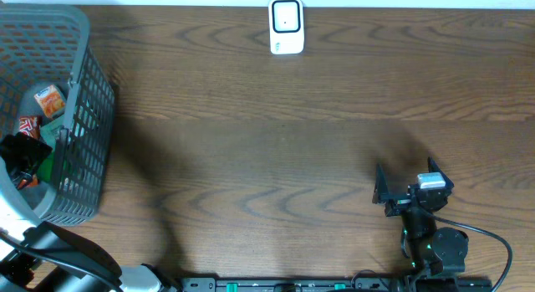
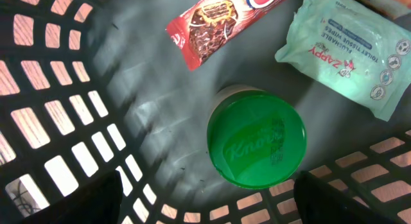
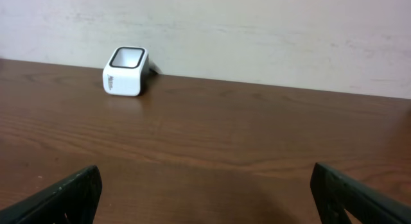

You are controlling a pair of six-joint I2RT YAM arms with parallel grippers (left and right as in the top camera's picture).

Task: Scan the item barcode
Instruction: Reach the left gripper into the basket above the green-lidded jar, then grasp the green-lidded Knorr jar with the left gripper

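Likely item: green-lidded jar (image 2: 257,140), upright in grey basket (image 1: 88,99) beside wipes pack (image 2: 350,51); left gripper (image 2: 205,201) hangs above it, fingers wide and empty, best centred across the lid before closing; right gripper (image 3: 205,192), likewise wide and empty, faces white scanner (image 3: 126,71).

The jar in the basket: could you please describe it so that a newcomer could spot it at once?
Look in the grey basket at the table's left edge. On its floor, the jar sits near a red snack bar and a pale wipes pack. It alone is round, with a bright green lid.
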